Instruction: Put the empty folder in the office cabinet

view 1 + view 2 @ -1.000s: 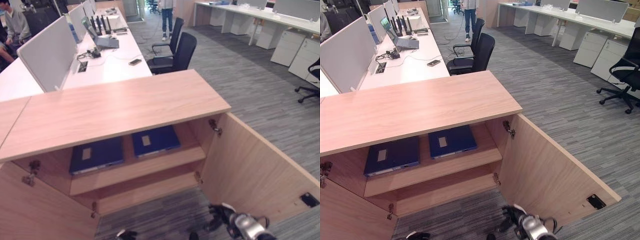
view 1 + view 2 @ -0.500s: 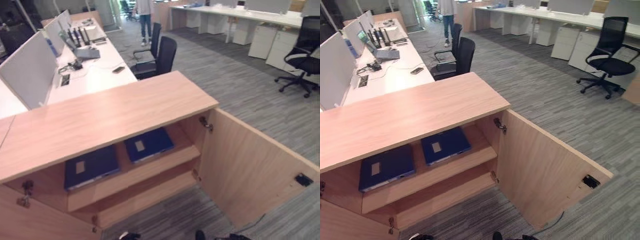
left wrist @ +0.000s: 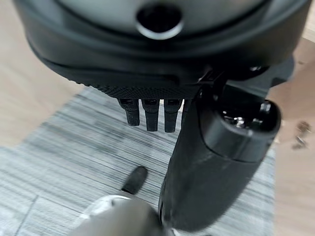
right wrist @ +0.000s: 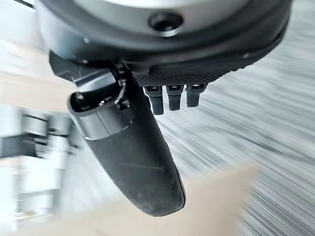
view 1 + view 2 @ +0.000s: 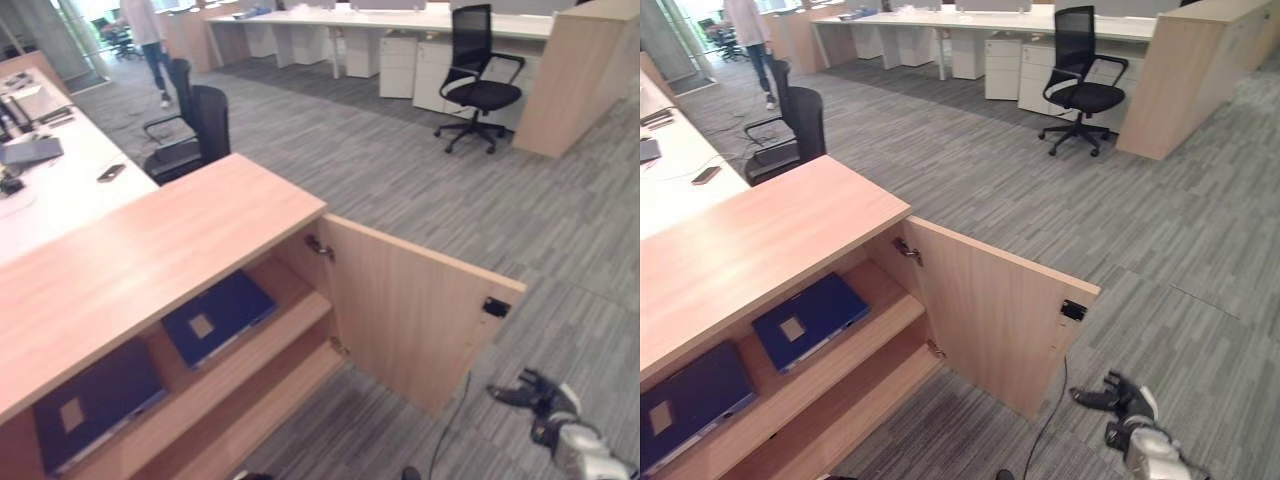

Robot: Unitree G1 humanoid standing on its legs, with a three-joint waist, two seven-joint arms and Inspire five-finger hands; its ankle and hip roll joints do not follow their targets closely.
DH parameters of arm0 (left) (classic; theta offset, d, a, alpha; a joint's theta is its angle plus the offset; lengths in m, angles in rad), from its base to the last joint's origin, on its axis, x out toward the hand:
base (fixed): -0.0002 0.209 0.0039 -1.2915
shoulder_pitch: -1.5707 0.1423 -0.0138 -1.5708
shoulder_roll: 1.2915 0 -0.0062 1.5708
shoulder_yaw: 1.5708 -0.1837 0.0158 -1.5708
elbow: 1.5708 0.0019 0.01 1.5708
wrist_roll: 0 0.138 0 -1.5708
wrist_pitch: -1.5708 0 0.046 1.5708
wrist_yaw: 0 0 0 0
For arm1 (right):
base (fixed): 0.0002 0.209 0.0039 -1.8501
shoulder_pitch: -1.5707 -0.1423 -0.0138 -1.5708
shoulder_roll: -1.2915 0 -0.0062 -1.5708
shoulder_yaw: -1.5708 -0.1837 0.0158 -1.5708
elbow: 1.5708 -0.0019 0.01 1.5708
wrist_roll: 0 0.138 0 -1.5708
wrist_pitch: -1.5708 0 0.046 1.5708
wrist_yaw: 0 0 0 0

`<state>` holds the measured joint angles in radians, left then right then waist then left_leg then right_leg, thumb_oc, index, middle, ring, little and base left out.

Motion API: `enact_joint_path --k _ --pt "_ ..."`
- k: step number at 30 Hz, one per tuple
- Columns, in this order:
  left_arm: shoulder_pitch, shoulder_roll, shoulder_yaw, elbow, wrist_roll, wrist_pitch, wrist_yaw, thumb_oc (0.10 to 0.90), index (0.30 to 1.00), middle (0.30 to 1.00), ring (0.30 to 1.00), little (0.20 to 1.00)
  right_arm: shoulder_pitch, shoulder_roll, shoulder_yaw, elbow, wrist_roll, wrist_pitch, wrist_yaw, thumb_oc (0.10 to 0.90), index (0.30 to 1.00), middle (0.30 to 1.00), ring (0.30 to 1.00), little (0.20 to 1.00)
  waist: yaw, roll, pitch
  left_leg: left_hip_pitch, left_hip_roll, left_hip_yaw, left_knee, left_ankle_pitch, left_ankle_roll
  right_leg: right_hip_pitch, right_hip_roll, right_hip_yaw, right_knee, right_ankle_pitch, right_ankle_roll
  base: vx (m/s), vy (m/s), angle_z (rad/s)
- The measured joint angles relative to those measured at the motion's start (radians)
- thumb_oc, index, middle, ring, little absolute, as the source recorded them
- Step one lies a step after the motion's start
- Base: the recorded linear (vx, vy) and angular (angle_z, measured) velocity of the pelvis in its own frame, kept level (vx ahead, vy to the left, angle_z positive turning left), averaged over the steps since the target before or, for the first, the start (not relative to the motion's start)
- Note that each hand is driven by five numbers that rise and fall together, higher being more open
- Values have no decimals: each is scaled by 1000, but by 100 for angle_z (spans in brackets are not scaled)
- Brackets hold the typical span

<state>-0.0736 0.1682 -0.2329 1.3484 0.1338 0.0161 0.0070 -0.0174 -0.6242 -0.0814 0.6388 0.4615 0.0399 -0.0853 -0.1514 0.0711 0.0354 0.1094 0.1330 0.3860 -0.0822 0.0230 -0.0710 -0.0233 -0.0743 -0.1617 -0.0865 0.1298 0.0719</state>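
Left eye view shows two folders [image 5: 215, 316] lying on our cabinet [image 5: 150, 270] shelf, door [image 5: 415, 310] open; our right hand [image 5: 540, 398] hangs low, fingers relaxed, empty; left hand [image 3: 162, 69] likewise; we judge placing done.

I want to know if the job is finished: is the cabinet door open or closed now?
Open. The door stands swung out from the cabinet, and two blue folders lie flat on its upper shelf.
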Motion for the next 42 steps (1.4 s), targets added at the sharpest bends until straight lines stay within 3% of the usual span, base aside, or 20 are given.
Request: enact_joint_path --k 6,14,25,30,34,37,40,42 --pt "-1 0 -2 -13 -1 3 3 800 900 900 900 900 -26 -65 -19 -114 -66 -11 -30 800 900 900 900 900 -10 -21 -7 -2 -9 -11 0 0 0 2 -11 -5 -1 2 3 30 -53 3" --pt "18 -1 -5 -8 -2 -1 3 800 900 900 900 900 -79 -79 33 -228 -88 -24 -8 800 900 900 900 900 5 -7 -15 -7 -32 -23 -4 -6 10 -2 -36 -11 -1 7 13 16 -13 5" --pt "27 3 3 -2 1 -1 -21 800 900 900 900 900 -71 -269 156 -301 -63 -5 188 800 900 900 900 900 -9 -4 -17 -12 -33 -19 -4 -6 10 -5 -36 -9 -1 7 15 0 -1 0" --pt "30 3 3 -5 31 -3 -43 800 900 900 900 900 -62 -365 258 -385 1 45 295 800 900 900 900 900 -16 -4 -18 -6 -31 -10 -4 -5 9 -5 -34 -8 -1 10 14 -11 13 -6" --pt "38 3 2 -4 38 -6 -59 800 900 900 900 900 -66 -448 425 -513 25 94 388 800 900 900 900 900 -41 -7 -22 -2 -27 -4 -5 -2 5 -6 -29 -1 -2 14 13 -7 21 -9" --pt "56 4 2 -3 39 -18 -63 800 900 900 900 900 -74 -486 552 -600 54 103 483 800 900 900 900 900 -43 -14 -56 -7 -19 6 -5 -3 6 -19 -26 12 -8 20 12 -4 26 -14" --pt "60 3 1 0 40 -19 -62 800 900 900 900 900 -131 -468 722 -681 62 111 560 800 900 900 900 900 -37 -24 -90 -12 -12 1 -5 -2 -4 -23 -21 11 -8 21 12 -6 7 -1" --pt "61 3 1 0 40 -19 -62 800 900 900 900 900 -160 -430 773 -712 77 121 573 800 900 900 900 900 -33 -26 -101 -24 -12 -15 -5 1 -4 -31 -20 10 -8 20 10 -17 27 6"
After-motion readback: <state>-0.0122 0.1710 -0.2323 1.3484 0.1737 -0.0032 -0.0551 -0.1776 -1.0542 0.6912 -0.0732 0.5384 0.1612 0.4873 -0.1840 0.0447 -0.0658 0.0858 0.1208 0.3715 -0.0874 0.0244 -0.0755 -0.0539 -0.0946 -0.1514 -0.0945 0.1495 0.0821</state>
